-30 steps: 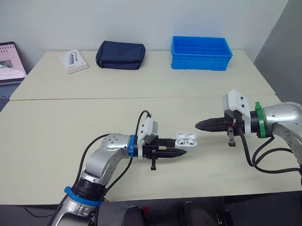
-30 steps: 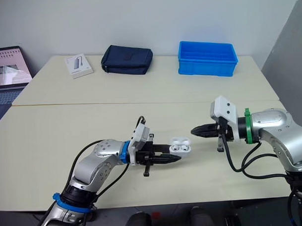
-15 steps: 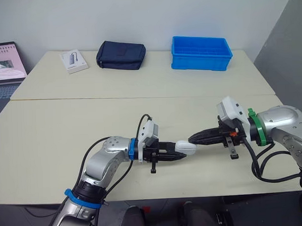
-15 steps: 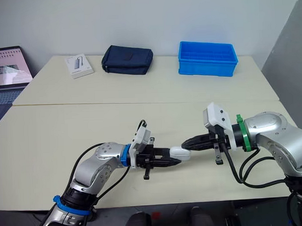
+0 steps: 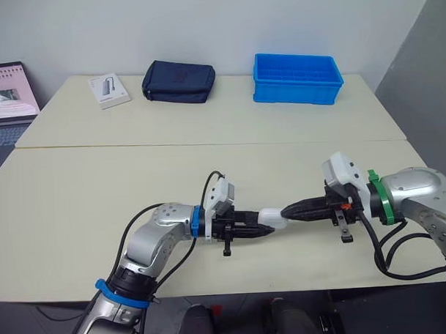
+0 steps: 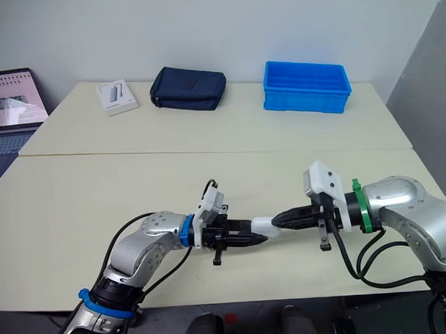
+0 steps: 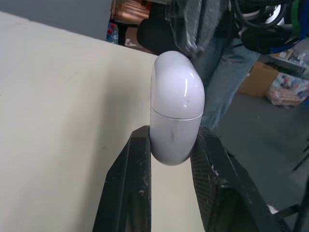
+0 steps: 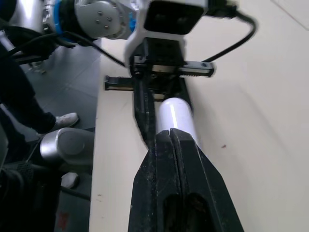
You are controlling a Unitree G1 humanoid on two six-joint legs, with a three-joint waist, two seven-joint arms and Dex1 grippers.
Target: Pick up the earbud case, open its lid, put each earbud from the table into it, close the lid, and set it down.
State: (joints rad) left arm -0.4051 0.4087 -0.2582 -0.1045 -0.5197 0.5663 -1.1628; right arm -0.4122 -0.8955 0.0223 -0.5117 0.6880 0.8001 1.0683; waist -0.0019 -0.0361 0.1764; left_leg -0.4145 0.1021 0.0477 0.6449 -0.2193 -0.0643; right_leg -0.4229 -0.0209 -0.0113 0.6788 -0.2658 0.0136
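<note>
The white earbud case (image 5: 272,217) has its lid closed and hangs just above the near table, pointing toward the right arm. My left gripper (image 5: 264,225) is shut on the case's lower half; in the left wrist view its black fingers (image 7: 141,159) clamp the case (image 7: 176,104) from both sides. My right gripper (image 5: 287,210) is shut, and its tip touches the lid end of the case. In the right wrist view the closed right gripper (image 8: 170,133) meets the case (image 8: 175,113) head on. No loose earbuds lie on the table.
On the far table stand a blue bin (image 5: 297,78), a navy pouch (image 5: 178,81) and a white box (image 5: 108,90). A laptop (image 5: 8,94) sits at the far left. A person's legs (image 7: 227,63) stand beyond the table edge.
One second ago the case was open with earbuds inside and the right gripper stood apart. The right gripper moved in against the lid, and the lid is now closed.
</note>
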